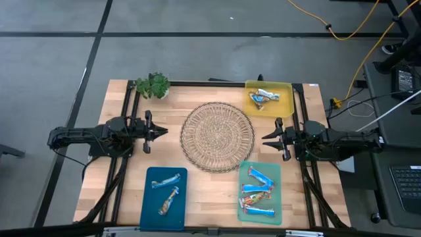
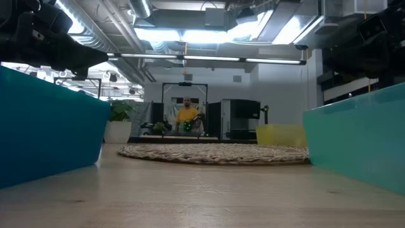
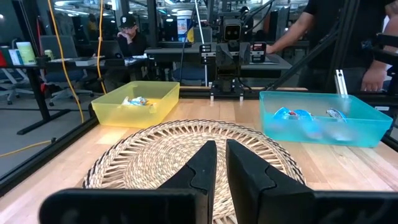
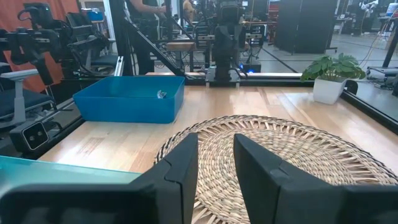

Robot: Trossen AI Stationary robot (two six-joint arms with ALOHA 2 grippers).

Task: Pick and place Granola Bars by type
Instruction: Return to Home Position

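The Granola Bars lie in three trays around a round woven mat (image 1: pixel 217 137). Two bars (image 1: pixel 166 191) rest in the blue tray (image 1: pixel 150 210) at the near left. Several bright blue bars (image 1: pixel 258 192) lie in the green tray (image 1: pixel 276 172) at the near right. Silvery and orange-brown bars (image 1: pixel 263 99) lie in the yellow tray (image 1: pixel 284 87) at the far right. My left gripper (image 1: pixel 161 130) hovers level at the mat's left edge, shut and empty. My right gripper (image 1: pixel 266 139) hovers level at the mat's right edge, with a narrow gap between its fingers (image 4: pixel 216 168) and nothing in it.
A small potted plant (image 1: pixel 152 85) stands at the table's far left corner. In the low view the blue tray's wall (image 2: pixel 44 126) and the green tray's wall (image 2: pixel 361 139) flank the mat (image 2: pixel 215 153). People are in the room beyond the table.
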